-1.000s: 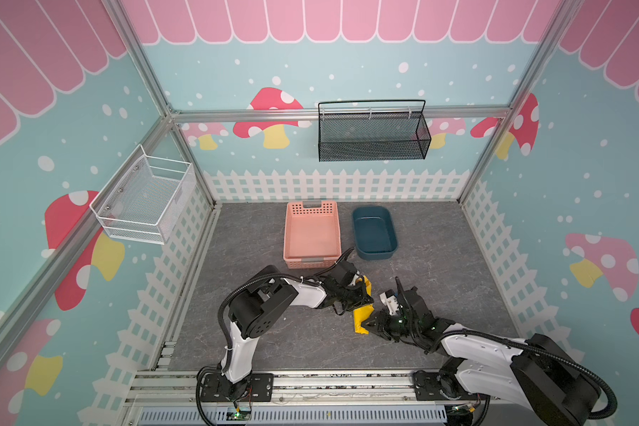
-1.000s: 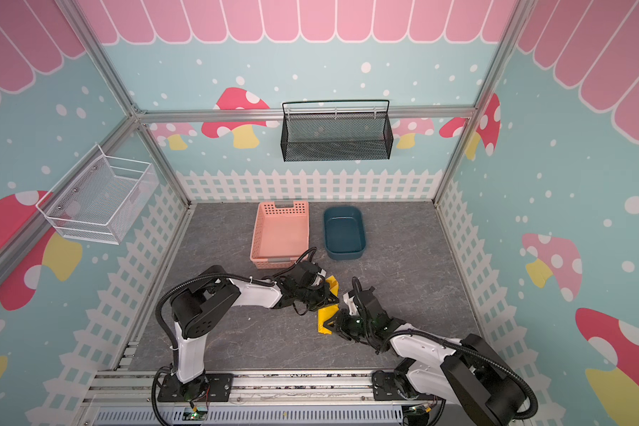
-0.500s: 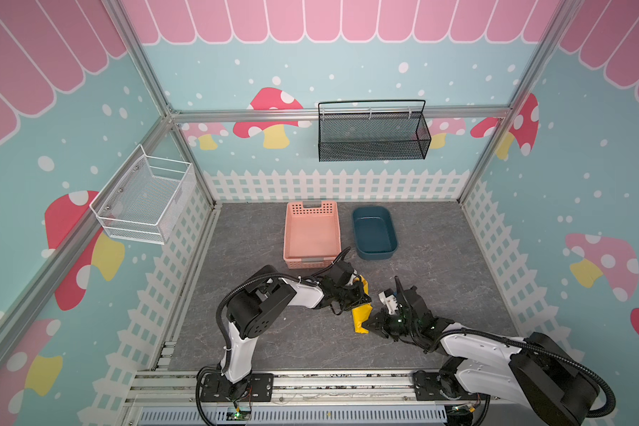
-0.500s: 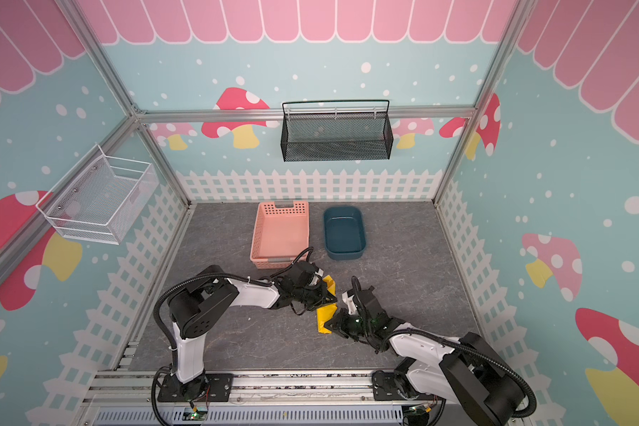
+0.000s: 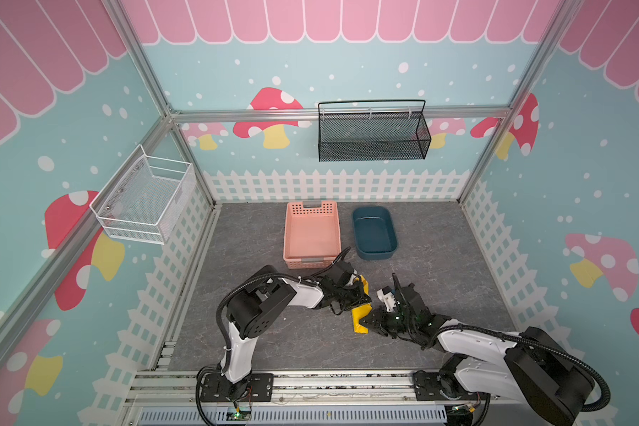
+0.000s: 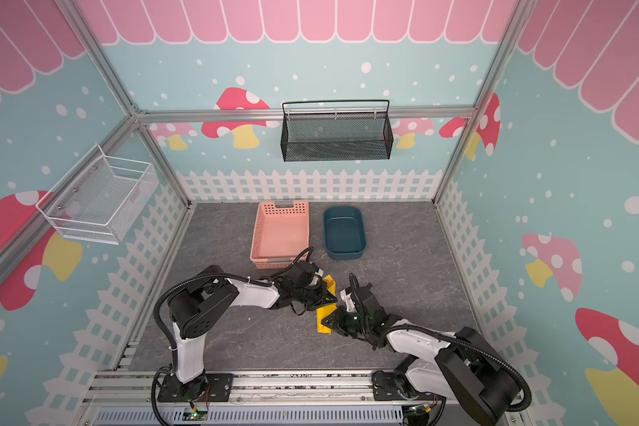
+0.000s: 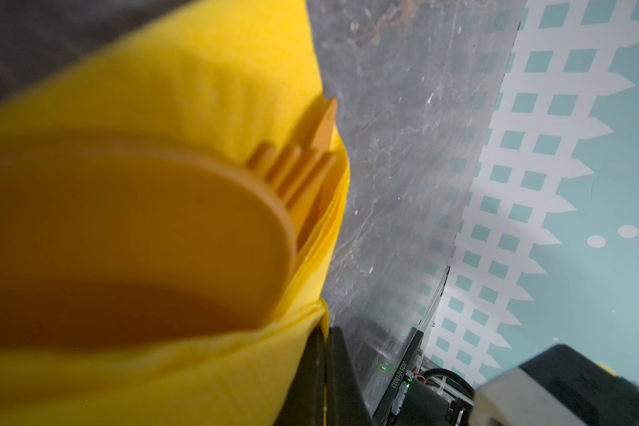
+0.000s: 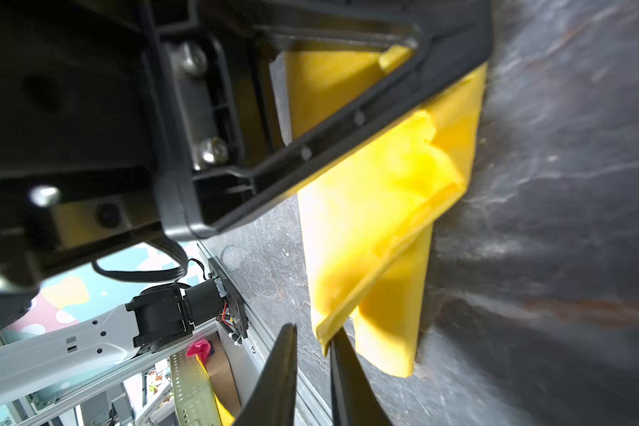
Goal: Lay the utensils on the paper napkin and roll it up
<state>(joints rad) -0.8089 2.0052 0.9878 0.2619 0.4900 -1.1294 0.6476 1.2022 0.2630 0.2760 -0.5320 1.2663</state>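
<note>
The yellow paper napkin (image 5: 358, 321) (image 6: 323, 321) lies folded over the utensils on the grey floor between both grippers. In the left wrist view the napkin (image 7: 200, 73) wraps the orange spoon bowl (image 7: 144, 239), the fork tines (image 7: 292, 166) and the thin stick's tip (image 7: 325, 121). My left gripper (image 7: 325, 369) (image 5: 360, 297) is shut on an edge of the napkin. My right gripper (image 8: 312, 332) (image 5: 366, 324) stands at the napkin's near end. Its jaws are a narrow gap apart, and a loose napkin corner (image 8: 323, 343) touches one finger's inner side.
A pink basket (image 5: 312, 236) and a dark blue tub (image 5: 374, 232) stand behind the grippers. A black mesh basket (image 5: 373, 132) hangs on the back wall and a white wire basket (image 5: 144, 199) on the left wall. The metal front rail (image 5: 310, 383) lies at the bases of both arms.
</note>
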